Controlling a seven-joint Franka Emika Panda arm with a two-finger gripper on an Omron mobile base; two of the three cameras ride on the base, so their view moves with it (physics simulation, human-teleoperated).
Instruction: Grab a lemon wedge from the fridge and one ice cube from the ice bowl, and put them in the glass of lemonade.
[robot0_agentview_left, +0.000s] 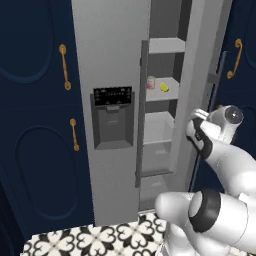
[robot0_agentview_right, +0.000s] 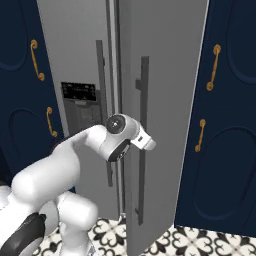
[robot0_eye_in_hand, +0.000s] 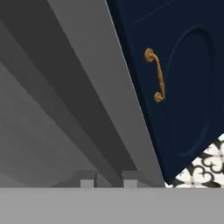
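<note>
The grey fridge has its right door swung partly open, so the inner shelves show. A tiny yellow lemon wedge lies on the second shelf from the top. My gripper is at the right door's dark vertical handle, about halfway down it. In the hand view the dark bar runs down between the fingertips, and the gripper is shut on it. The ice cube, ice bowl and glass of lemonade are out of view.
A small red and white can stands left of the wedge. Navy cabinets with gold handles flank the fridge. The black dispenser is on the left door. Patterned floor tiles lie below.
</note>
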